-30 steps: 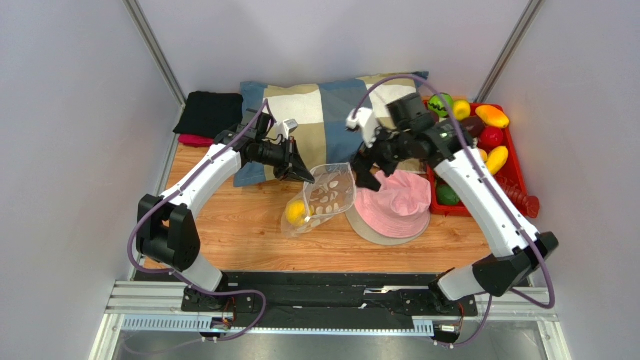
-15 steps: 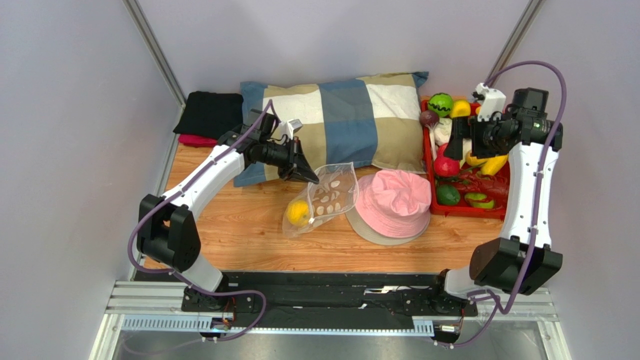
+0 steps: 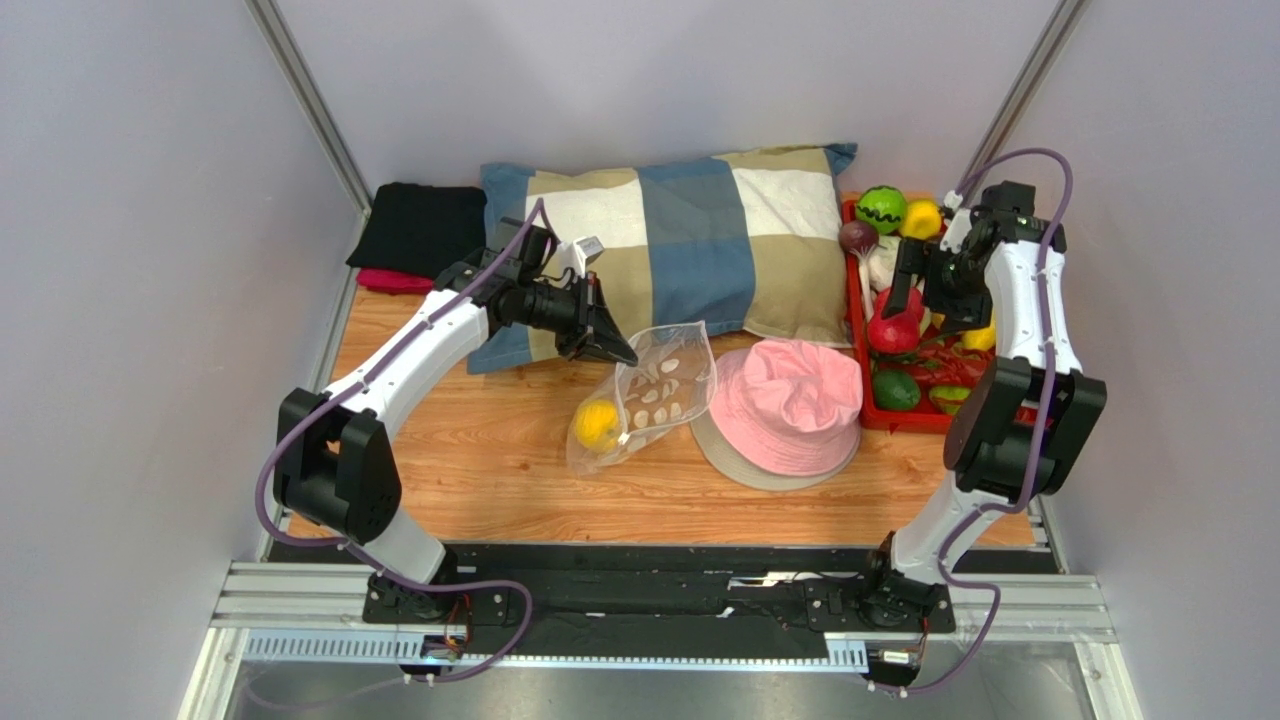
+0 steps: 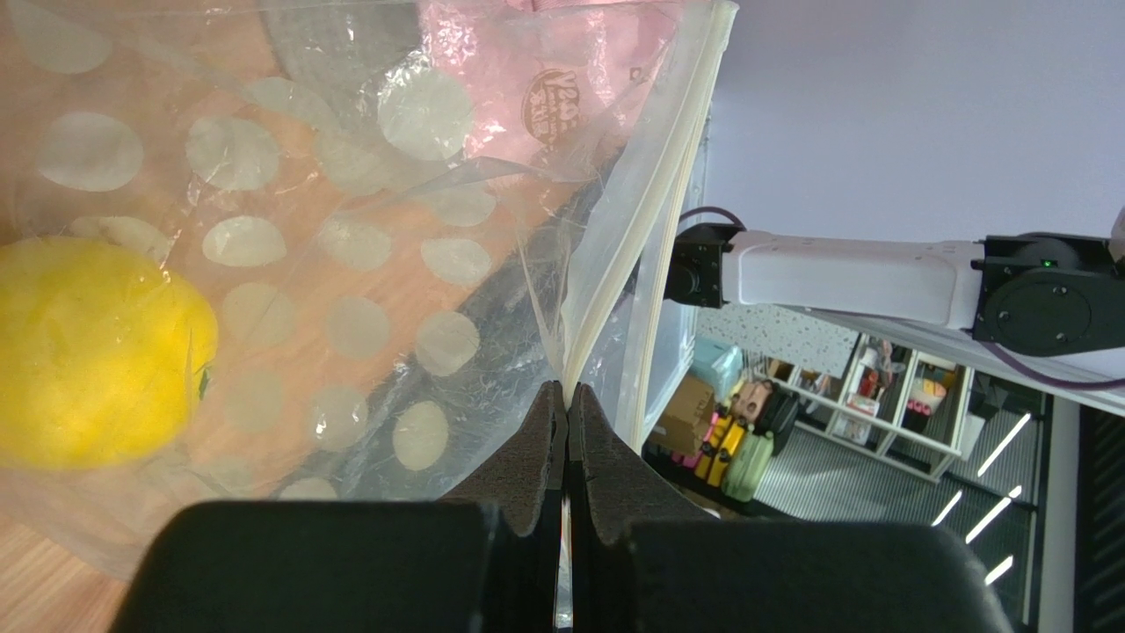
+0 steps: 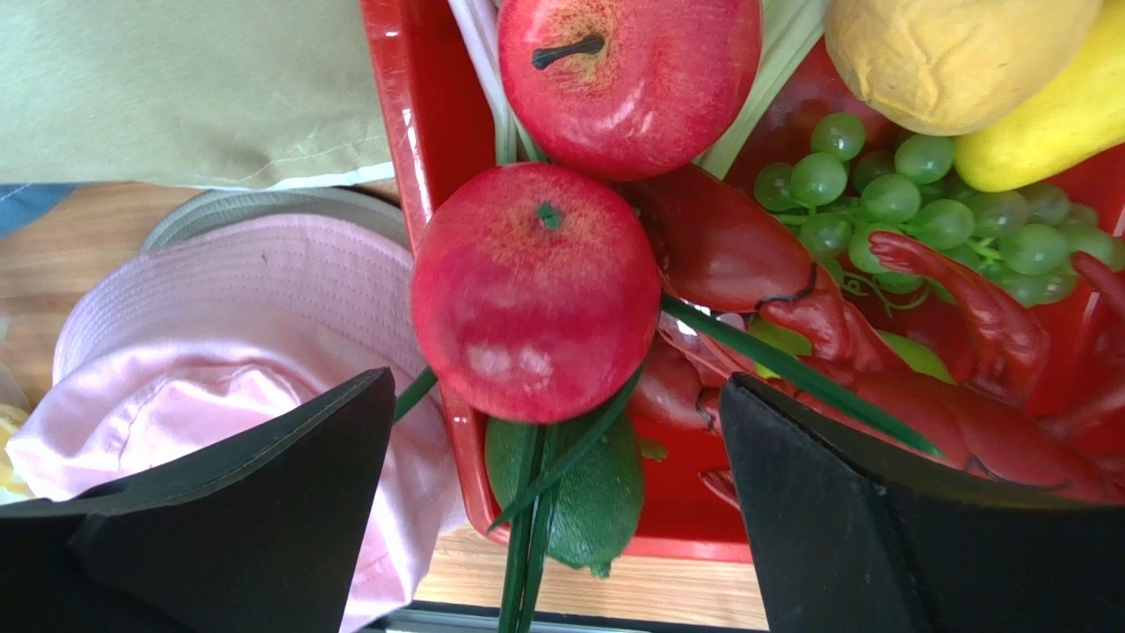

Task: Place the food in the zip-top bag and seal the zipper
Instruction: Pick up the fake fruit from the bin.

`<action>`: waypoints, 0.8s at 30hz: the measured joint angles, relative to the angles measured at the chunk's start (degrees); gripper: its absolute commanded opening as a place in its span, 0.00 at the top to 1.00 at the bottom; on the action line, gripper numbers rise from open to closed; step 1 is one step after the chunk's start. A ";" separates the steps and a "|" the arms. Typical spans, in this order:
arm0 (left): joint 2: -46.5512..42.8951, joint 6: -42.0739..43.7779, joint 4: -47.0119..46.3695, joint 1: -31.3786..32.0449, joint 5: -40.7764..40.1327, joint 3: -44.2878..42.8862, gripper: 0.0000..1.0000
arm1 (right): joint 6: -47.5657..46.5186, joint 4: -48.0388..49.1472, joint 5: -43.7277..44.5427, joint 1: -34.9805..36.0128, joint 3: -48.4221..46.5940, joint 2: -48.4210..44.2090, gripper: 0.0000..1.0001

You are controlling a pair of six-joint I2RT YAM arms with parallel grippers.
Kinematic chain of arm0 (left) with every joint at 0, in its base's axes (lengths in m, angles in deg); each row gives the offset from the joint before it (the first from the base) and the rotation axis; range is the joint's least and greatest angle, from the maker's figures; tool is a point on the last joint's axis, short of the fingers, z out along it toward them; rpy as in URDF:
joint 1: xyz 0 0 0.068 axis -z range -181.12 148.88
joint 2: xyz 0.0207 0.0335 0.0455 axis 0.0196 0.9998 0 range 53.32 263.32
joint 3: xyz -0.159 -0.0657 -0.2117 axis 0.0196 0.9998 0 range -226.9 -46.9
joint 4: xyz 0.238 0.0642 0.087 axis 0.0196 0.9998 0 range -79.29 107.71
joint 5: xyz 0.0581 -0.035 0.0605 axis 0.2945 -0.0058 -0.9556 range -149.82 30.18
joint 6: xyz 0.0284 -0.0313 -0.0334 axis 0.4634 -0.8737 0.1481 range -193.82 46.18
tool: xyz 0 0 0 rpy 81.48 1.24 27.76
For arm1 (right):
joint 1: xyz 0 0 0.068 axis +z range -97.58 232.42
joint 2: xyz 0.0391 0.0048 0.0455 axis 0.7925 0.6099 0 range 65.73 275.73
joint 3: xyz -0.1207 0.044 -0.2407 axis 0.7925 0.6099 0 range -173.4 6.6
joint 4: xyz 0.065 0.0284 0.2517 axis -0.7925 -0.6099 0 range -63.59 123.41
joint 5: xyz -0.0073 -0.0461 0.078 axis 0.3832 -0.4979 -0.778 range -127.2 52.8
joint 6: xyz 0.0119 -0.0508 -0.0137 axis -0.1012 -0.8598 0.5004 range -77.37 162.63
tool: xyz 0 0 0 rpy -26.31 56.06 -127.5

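One bag (image 3: 654,393) lies on the desk (image 3: 481,465), just beside the one pink hat (image 3: 784,402), with its far corner lifted. The left end effector (image 4: 567,396) is pinched fully closed on the end of the zipper (image 4: 658,198), whose two pale strips part away from the grip. One yellow lemon (image 4: 93,350) sits inside the bag at its near end.

The rest of the food is in the one red tray (image 3: 852,308) at the right. The right end effector (image 5: 555,383) hangs over it with its fingers spread wide and nothing between them. Below it are two red fruits (image 5: 535,293), one touching the other, one bunch of green grapes (image 5: 911,198), two yellow pieces (image 5: 951,40), one dark green fruit (image 5: 581,495), thin spring onion leaves (image 5: 779,363) and one lobster (image 5: 924,383). One checked pillow (image 3: 691,248) lies at the back.
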 measured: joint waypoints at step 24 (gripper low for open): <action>0.46 0.02 0.02 0.20 -0.85 0.00 1.00 | 4.04 2.03 -1.92 1.90 3.15 4.37 0.24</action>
